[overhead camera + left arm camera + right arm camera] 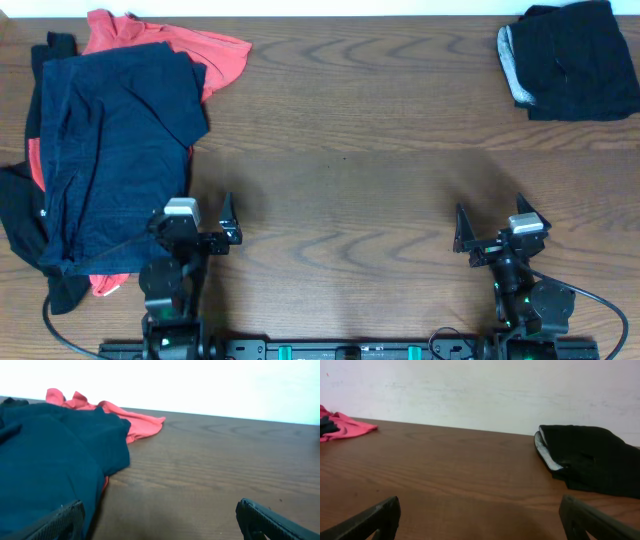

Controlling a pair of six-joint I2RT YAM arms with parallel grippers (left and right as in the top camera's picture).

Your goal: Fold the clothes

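Note:
A folded black garment with pale grey-white lining [572, 60] lies at the far right corner; it also shows in the right wrist view [592, 462]. A pile of clothes sits at the left: a navy garment [105, 150] on top, a coral-red one [200, 50] beneath, a black one [20, 225] at the left edge. The navy garment [50, 465] and coral-red garment [142, 425] show in the left wrist view. My left gripper [205, 215] is open and empty beside the pile's right edge [160, 520]. My right gripper [490, 225] is open and empty over bare table [480, 517].
The wooden table [350, 150] stretches between the pile and the folded garment. A pale wall [470, 390] runs behind its far edge. The arm bases stand at the near edge.

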